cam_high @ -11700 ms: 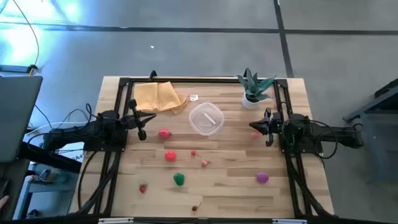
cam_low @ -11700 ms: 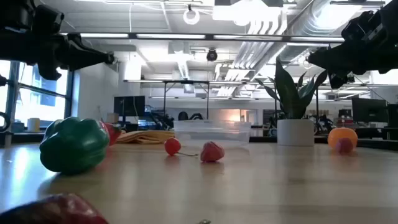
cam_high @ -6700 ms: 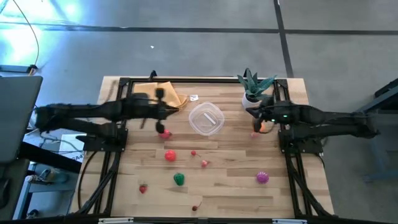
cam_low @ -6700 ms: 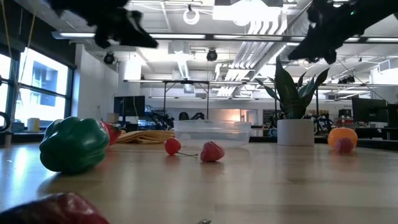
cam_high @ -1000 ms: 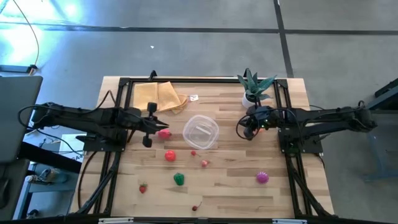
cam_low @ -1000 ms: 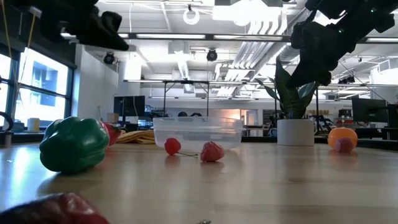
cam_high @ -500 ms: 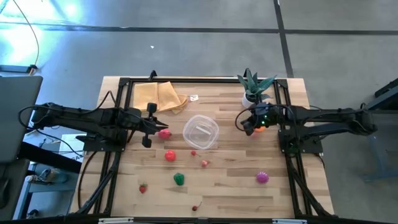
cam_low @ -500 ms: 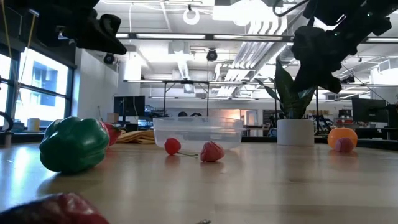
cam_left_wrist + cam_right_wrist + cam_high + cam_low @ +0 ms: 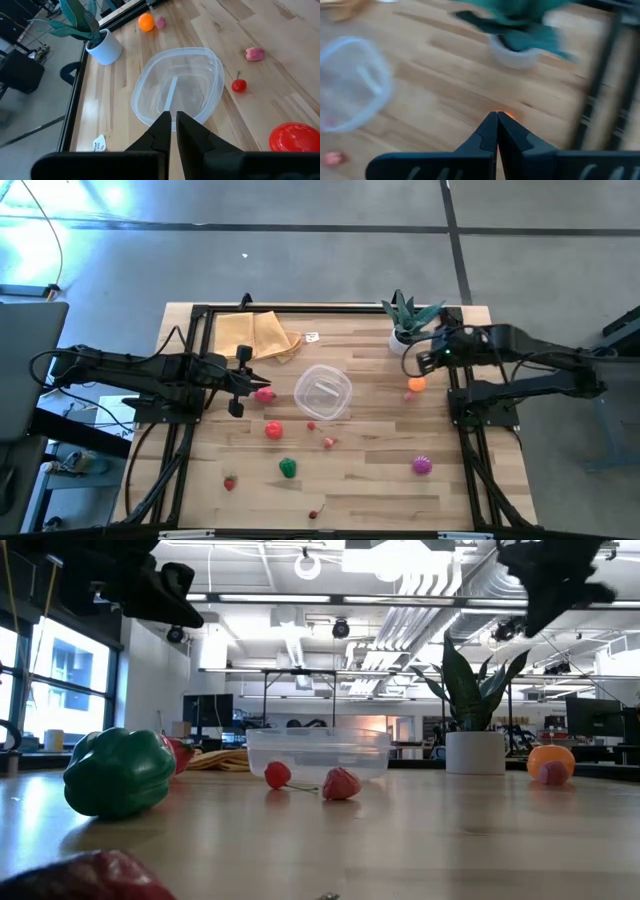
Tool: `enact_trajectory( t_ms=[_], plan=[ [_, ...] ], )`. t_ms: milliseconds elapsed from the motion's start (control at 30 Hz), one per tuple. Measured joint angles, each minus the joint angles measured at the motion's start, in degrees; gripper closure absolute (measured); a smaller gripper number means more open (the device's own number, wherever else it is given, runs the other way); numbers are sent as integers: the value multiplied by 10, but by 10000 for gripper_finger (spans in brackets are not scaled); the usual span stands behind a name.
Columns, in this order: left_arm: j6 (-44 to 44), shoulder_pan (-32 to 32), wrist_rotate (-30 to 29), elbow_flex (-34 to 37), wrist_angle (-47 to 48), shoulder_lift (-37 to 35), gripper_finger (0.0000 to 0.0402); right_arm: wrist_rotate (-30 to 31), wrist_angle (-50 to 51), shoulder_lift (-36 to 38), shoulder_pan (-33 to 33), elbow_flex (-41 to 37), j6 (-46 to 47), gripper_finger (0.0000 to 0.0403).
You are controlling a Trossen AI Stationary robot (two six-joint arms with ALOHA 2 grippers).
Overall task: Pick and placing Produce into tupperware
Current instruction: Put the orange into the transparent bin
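Note:
The clear rounded-square tupperware (image 9: 322,392) stands at mid-table, nothing inside it (image 9: 177,85). Produce lies loose on the wood: a red piece (image 9: 263,393) just left of it, a red tomato (image 9: 273,430), a cherry (image 9: 311,425), a pink strawberry (image 9: 329,443), a green pepper (image 9: 288,468), a purple piece (image 9: 422,466) and an orange (image 9: 416,384). My left gripper (image 9: 252,382) hovers shut, high above the table (image 9: 195,618), left of the tupperware. My right gripper (image 9: 422,365) is shut and raised (image 9: 540,625) above the orange (image 9: 506,116), pointing steeply down.
A spiky green plant in a white pot (image 9: 405,330) stands at the far right, close to my right gripper. A folded yellow cloth (image 9: 255,335) lies at the far left. A red strawberry (image 9: 230,482) and a small cherry (image 9: 315,513) lie toward the near edge.
My right gripper has risen from just right of the tupperware and drawn back toward the table's far right, beside the plant, tipping to point more steeply down and rolling as it went; it stays shut. The orange lies uncovered below it.

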State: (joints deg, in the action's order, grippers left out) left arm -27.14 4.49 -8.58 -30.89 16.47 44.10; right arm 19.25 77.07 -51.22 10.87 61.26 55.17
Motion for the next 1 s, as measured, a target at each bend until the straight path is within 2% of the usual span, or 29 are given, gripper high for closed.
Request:
enact_trajectory(
  t_ms=[133, 300, 533, 667, 1000],
  plan=[
    [0, 0, 0, 0, 0, 0, 383, -1, 97, 0, 0, 27, 33, 396],
    [0, 0, 0, 0, 0, 0, 382, -14, 121, 0, 0, 21, 50, 369],
    [0, 0, 0, 0, 0, 0, 383, -15, 77, -1, 0, -23, 52, 312],
    [0, 0, 0, 0, 0, 0, 382, -38, 23, -1, 0, -64, 93, 288],
    [0, 0, 0, 0, 0, 0, 383, -62, -88, -2, 0, -190, 140, 279]
  ],
)
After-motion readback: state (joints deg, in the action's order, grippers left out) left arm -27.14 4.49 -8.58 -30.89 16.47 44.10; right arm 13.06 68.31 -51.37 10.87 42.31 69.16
